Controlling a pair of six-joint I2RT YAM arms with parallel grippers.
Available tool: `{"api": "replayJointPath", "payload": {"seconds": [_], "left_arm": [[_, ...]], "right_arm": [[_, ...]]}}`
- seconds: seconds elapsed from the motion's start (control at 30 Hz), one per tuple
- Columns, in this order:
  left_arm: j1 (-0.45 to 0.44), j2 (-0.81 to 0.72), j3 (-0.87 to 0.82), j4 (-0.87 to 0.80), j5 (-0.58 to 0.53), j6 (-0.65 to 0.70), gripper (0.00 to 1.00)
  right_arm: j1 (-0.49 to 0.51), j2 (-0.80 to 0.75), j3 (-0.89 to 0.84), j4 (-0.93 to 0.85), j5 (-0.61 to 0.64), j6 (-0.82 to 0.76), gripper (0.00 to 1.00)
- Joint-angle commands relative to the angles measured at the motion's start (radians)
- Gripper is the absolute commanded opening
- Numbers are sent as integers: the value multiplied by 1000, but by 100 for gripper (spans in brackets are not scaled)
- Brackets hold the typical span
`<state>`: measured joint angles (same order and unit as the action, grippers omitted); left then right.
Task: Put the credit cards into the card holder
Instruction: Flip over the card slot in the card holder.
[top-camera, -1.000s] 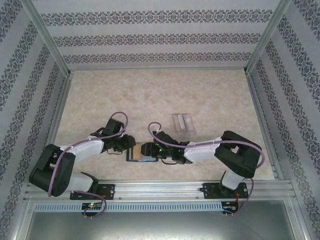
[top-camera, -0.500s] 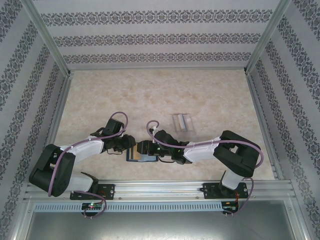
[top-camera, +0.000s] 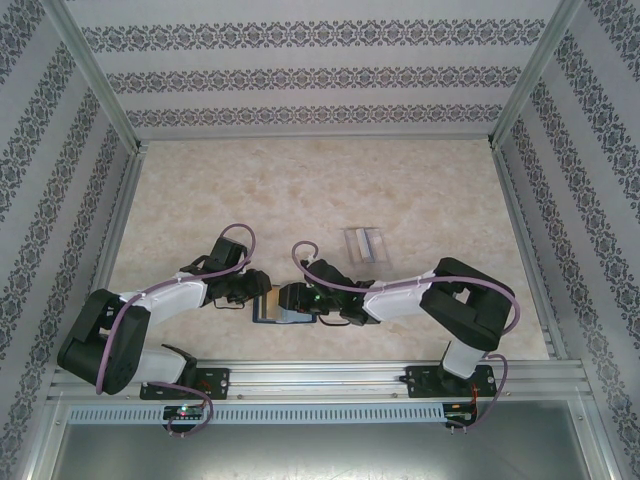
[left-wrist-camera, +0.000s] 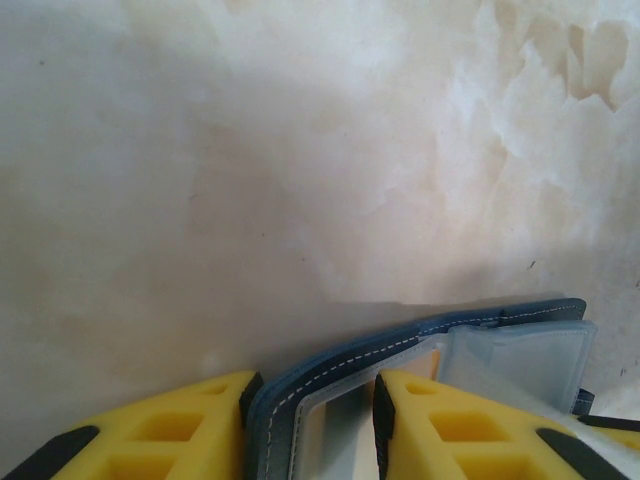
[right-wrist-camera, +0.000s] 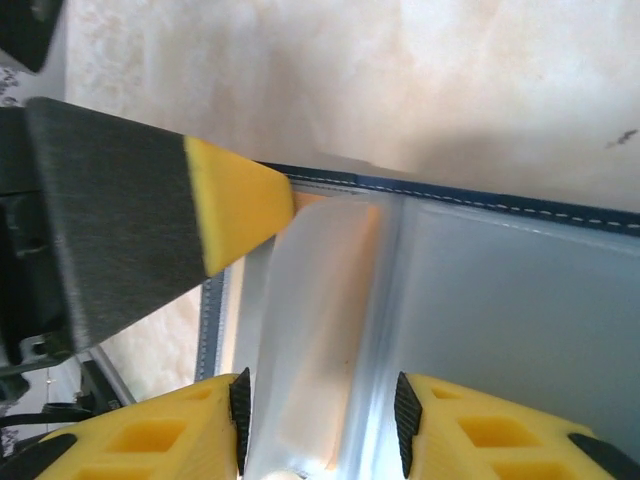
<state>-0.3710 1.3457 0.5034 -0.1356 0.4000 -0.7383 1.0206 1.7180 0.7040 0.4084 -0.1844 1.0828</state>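
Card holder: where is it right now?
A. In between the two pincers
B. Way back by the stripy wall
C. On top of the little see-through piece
A: the open blue card holder lies near the front edge, with the left pincer on one side and the right pincer on the other, the left with a finger either side of its blue edge, the right with a finger either side of a clear sleeve.
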Motion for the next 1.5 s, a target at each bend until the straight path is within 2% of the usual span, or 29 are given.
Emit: {"api": "replayJointPath", "payload": {"seconds": [0.0,0.2,0.37,0.5,0.63,0.73,0.83,0.97,1.07,1.2,1.37,1.47], "left_arm": [[6,5,-18,44,-11,19,38],[6,3,-17,44,-10,18,38],[10,-22,-12,19,-10,27,39],[15,-105,1,-44,-34,35,46],[15,-187,-2,-93,-30,29,53],[16,-192,14,-176,-40,45,57],[15,-176,38,-234,14,73,55],[14,-246,41,-262,95,73,50],[13,-318,63,-331,90,64,45],[11,-371,45,-347,53,72,40],[10,-293,-37,-187,141,25,34],[7,-272,-55,-148,127,14,34]], "right_arm": [[-2,7,38,-69,-3,-8,46],[3,-12,70,-116,1,-37,46],[2,-14,54,-120,9,-23,27],[-1,-30,48,-131,14,-31,19],[-12,-40,80,-215,-1,-78,17],[-14,-60,115,-316,6,-128,17],[-14,-81,168,-425,36,-182,15],[-16,-94,209,-469,57,-211,13],[-32,-79,212,-470,44,-199,12],[-56,-44,199,-431,-40,-148,15],[-31,-13,215,-411,-91,-125,28],[-13,-3,230,-432,-87,-116,32]]}}
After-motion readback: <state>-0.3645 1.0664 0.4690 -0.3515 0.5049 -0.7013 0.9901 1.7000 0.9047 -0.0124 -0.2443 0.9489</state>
